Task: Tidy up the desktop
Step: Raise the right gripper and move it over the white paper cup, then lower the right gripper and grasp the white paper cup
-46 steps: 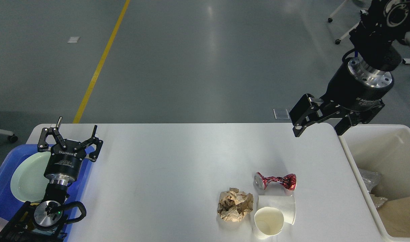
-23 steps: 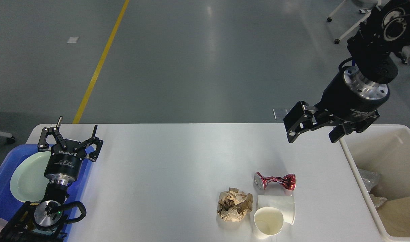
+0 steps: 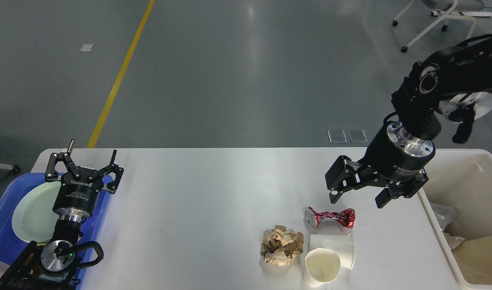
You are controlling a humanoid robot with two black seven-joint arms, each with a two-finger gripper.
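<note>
Tabletop (image 3: 197, 209): smooth white slab, rounded corners, long axis running left to right, filling the lower view between blue tray (image 3: 0, 225) at left and cream bin (image 3: 463, 181) at right. Right arm reaches in from upper right, bent down at the wrist; right tool (image 3: 356, 197) hangs fingers-down and spread apart, empty, well above and to the right of the crushed red can (image 3: 330, 217), not touching. Left arm rises from lower left; left tool (image 3: 84, 163) points away from the viewer, fingers splayed, empty, above the tray's inner edge. Pale round plate (image 3: 32, 213) lies in tray. Two white paper cups (image 3: 328, 257) one upright, one on its side, touching. Crumpled brown paper ball (image 3: 281, 245) just left of them.
</note>
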